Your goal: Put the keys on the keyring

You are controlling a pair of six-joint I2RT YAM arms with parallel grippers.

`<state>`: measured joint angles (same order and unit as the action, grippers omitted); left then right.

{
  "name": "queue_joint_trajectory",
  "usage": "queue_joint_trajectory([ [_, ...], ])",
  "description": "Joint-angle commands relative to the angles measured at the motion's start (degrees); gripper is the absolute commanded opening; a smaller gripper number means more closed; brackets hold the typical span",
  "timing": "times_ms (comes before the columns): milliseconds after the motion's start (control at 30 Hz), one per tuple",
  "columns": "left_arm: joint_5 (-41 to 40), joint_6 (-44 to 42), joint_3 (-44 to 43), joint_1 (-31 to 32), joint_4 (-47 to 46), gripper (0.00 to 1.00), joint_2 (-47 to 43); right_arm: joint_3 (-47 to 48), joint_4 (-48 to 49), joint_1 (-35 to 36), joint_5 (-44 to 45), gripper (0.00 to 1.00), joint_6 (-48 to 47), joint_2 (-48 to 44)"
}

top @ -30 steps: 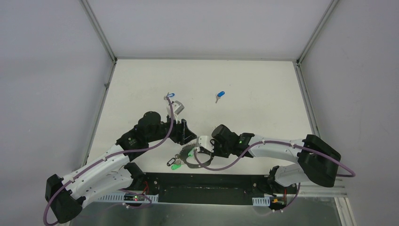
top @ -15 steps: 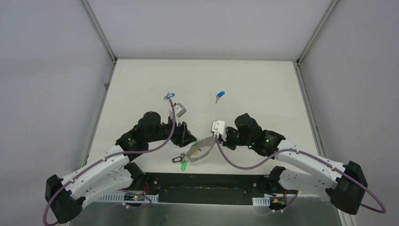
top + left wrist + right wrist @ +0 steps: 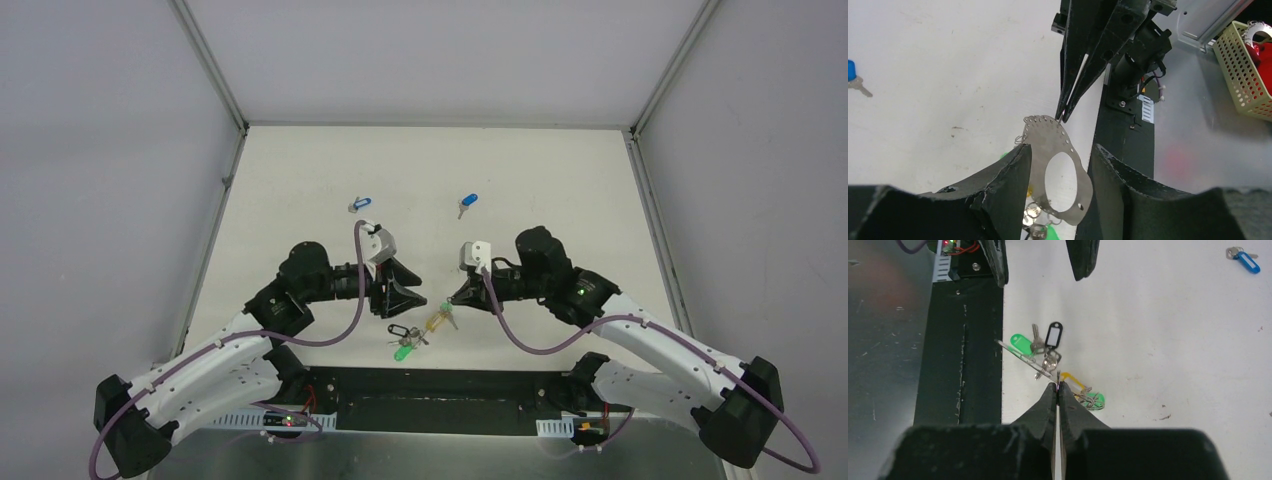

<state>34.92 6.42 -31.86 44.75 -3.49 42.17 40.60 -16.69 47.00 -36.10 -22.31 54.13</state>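
From above, the left blue key (image 3: 362,204) lies alone on the white surface (image 3: 560,200), close behind the left arm; a second ago the left wrist camera stood just beside it. The left claw (image 3: 415,300) has broad, black, matte fingers whose tips show at the top of the right wrist view. Its jaws stand about half apart and grip nothing, and the keyring (image 3: 1048,137) shows through the gap just beyond them. The keyring is a thin, flat silver plate with an oval hole and a row of small perforations along its curved rim. The left fingers leave its lower end in view, and from above it is edge-on and barely readable. A second ago it lay low near the front edge; now it hangs raised between the two claws. The keys (image 3: 1045,352) dangle from it in a tangled bunch, individual blades hard to separate, with a green tag (image 3: 1021,344), a black-framed white tag (image 3: 1053,334) and a yellow tag (image 3: 1073,380). The right claw (image 3: 1058,386) has its slim tapered jaws pressed together on the plate's top rim; its arm has swung farther back since then. The right blue key (image 3: 467,203) lies farther back, alone. A perforated yellow basket (image 3: 1240,75) is cut off at the left wrist view's right edge.
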Motion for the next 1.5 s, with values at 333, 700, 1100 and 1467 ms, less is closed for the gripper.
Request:
queue_joint_trajectory([
  [333, 2.4, -12.0, 0.6, 5.4, -5.8, 0.42, 3.1, 2.3, 11.0, -1.0, -8.9, 0.0, 7.2, -1.5],
  [700, -2.4, -14.4, 1.0, 8.1, -7.4, 0.35, 5.1, 0.9, 16.1, -1.1, -10.0, 0.0, 11.6, -1.1],
  [1100, -6.2, -13.8, -1.5, 9.4, -7.3, 0.34, 6.6, 0.8, 16.1, -1.1, -11.0, 0.0, 12.0, -0.4],
  [1467, -3.6, -16.4, -2.6, 10.0, -7.2, 0.38, 4.9, 0.9, 16.0, -1.1, -11.6, 0.0, 12.0, 0.3],
])
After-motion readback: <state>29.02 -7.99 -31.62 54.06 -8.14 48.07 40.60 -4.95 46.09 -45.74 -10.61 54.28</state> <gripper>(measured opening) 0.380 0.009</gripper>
